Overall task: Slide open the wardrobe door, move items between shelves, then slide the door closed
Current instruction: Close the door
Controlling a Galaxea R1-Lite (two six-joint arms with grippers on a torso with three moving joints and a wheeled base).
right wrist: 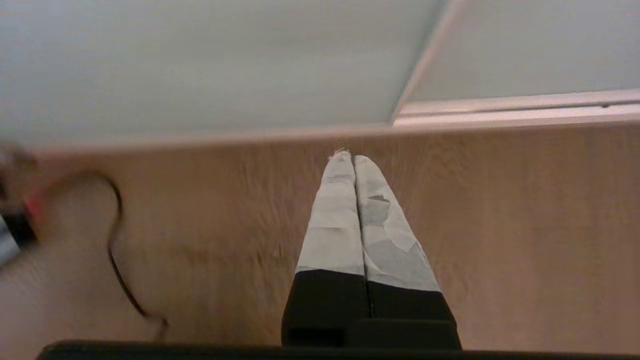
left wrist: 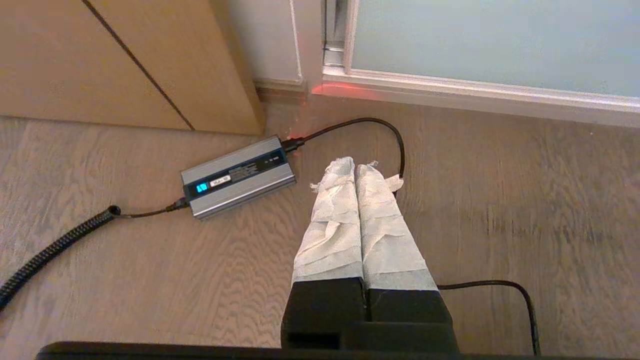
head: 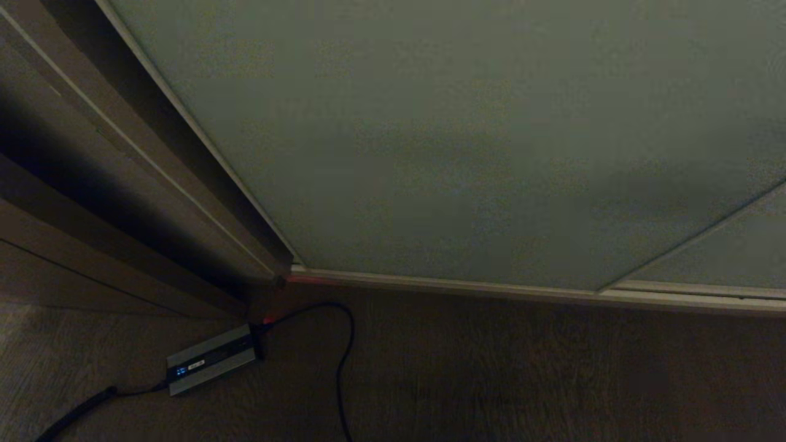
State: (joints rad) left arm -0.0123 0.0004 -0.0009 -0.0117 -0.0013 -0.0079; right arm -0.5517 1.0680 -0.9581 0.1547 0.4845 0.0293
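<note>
Wood-grain flooring fills the lower part of the head view, running up to a pale bottom rail along the wardrobe front. Above that rail stands the sliding wardrobe door — a matte grey-green panel in a thin light frame, drawn fully across, so that no shelf or plush toy can be seen. A second panel of the same colour lies at the far right, its frame edge meeting the first at an angle. To the left rises a brown wood side panel, dark in shadow.

On the floor near the corner where side panel and door rail meet lies a grey metal power adapter with a small blue lit display. A thin black cable loops from its upper end; a thicker braided lead leaves its other end toward the left edge.

Neither arm enters the head view. The left gripper hangs above the floor, just beside the adapter and over the loop of cable; its tape-wrapped fingers are pressed together with nothing between them. The right gripper points at the floor close to the door's bottom rail, near the junction of the two panels — its wrapped fingers likewise pressed flat against each other, holding nothing.
</note>
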